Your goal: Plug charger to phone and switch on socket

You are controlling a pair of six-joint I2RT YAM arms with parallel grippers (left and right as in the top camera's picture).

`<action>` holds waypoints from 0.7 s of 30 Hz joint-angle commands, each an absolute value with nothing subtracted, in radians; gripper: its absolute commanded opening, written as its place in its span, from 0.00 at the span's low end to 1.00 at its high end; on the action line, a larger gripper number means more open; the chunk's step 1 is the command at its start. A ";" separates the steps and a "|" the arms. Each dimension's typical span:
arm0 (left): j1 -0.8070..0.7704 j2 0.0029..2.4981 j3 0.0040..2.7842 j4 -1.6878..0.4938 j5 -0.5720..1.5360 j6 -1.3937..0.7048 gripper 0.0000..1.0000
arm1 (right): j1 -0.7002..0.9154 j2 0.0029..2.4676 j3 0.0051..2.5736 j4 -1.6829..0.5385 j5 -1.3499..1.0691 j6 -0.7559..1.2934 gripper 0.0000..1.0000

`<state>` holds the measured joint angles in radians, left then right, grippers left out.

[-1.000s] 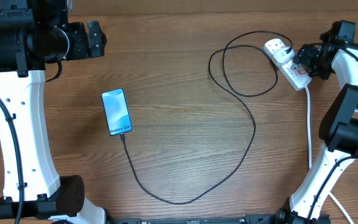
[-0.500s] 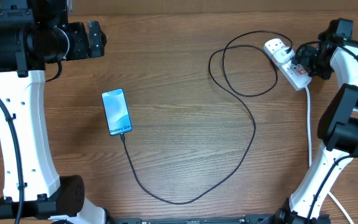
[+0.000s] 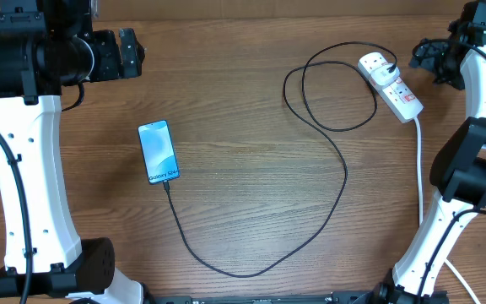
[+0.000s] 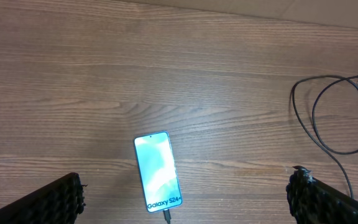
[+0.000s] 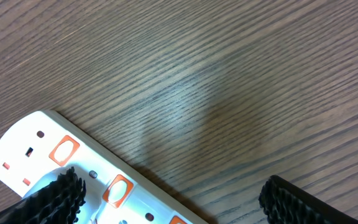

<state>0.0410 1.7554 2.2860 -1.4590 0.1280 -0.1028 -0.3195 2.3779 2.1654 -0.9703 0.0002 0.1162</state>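
Observation:
The phone lies left of centre, screen lit with "Galaxy S24" text. It also shows in the left wrist view. The charger's black cable enters the phone's lower end, loops across the table and ends at a white plug seated in the socket. My left gripper is open, raised at the far left above the phone. My right gripper is open, just right of the socket, apart from it. In the right wrist view the socket with orange-red switches lies below its left finger.
The thick white cord runs from the socket down the right side towards the right arm's base. The table's back edge lies just beyond the socket and both grippers.
My right gripper has moved off the socket, up and to the right. The phone, cable and left arm have not moved.

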 commanded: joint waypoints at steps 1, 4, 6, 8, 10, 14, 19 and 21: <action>0.039 1.758 2.299 -1.459 0.139 -0.117 1.00 | -0.322 2.397 2.166 -0.967 0.007 0.142 0.92; 0.039 1.758 2.299 -1.459 0.139 -0.117 1.00 | -0.322 2.422 2.165 -0.968 0.006 0.149 0.92; 0.039 1.758 2.299 -1.459 0.139 -0.117 1.00 | -0.321 2.441 2.166 -0.972 0.002 0.149 0.92; 0.039 1.758 2.299 -1.459 0.138 -0.117 1.00 | -0.320 2.458 2.165 -0.979 -0.005 0.149 0.91; 0.039 1.758 2.299 -1.459 0.139 -0.117 1.00 | -0.319 2.466 2.165 -0.980 -0.005 0.149 0.91; 0.039 1.758 2.299 -1.459 0.139 -0.117 0.99 | -0.319 2.469 2.165 -0.979 -0.006 0.149 0.91; 0.039 1.758 2.299 -1.459 0.139 -0.117 1.00 | -0.319 2.471 2.163 -0.984 -0.057 0.130 0.91; 0.039 1.758 2.299 -1.459 0.139 -0.117 1.00 | -0.319 2.471 2.161 -0.994 -0.062 0.129 0.91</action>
<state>0.0410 1.7554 2.2860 -1.4590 0.1280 -0.1032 -0.3191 2.4722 2.1654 -0.9874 -0.0345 0.1360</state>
